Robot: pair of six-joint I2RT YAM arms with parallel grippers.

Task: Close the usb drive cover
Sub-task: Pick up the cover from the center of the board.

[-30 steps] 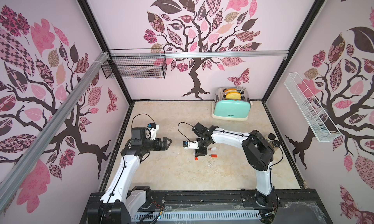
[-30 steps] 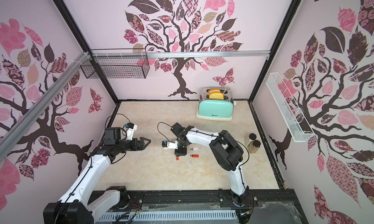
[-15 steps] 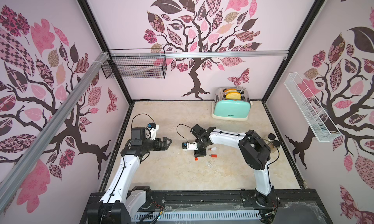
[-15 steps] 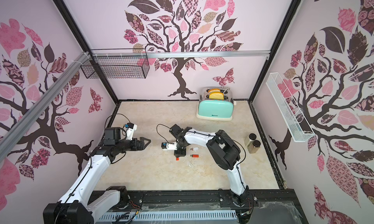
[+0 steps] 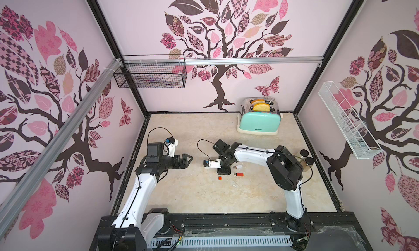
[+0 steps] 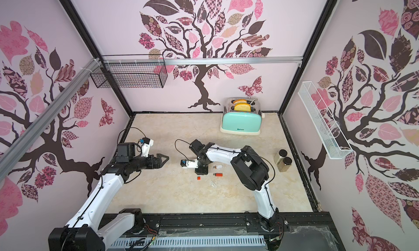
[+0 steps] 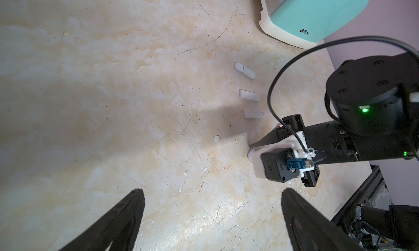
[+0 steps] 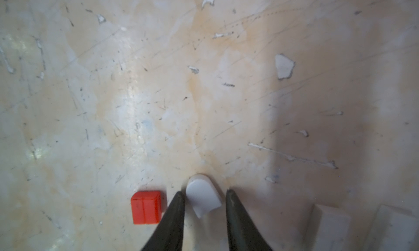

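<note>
Spotting red cap (image 5: 220, 177) lying loose on the marble-look table (image 5: 204, 200), nearest the base rail, showing in both top views (image 6: 198, 177). Spotting red usb drive (image 5: 238, 174) lying flat near it but apart, toward the right arm's side, bare metal plug end facing the red cap.

Logging right gripper (image 5: 223, 171) pointing down at the table just behind the red cap. In the right wrist view, catching right gripper (image 8: 205, 192) straddling a white cap (image 8: 204, 200) resting on the table. Seeing dark fingers (image 8: 174, 213) standing narrow on either side, one touching or nearly touching, a sliver of gap at the other. Not managing to tell whether actually pinching it. Logging red cap (image 8: 147, 207) sitting just outside one finger, not between them. Catching white rectangular pieces (image 8: 328, 225) blurred at the frame edge, and again in the left wrist view (image 7: 249, 95).

Noting white usb drive (image 5: 238, 166) lying just beyond the right gripper, a seam crossing its body in the left wrist view (image 7: 244, 71).

Logging left gripper (image 5: 189, 158) hanging above the table, well apart from the drives, released, jaws spread wide, holding nothing; same in the left wrist view (image 7: 210, 215).

Further back, noting two dark-lidded jars (image 6: 282, 159) standing together at the right edge. Then a mint toaster (image 5: 259, 123) carrying toast (image 5: 260, 106) by the back wall. Ending on black wire basket (image 5: 154, 75) and white wire shelf (image 5: 347, 123) hanging on the walls.
</note>
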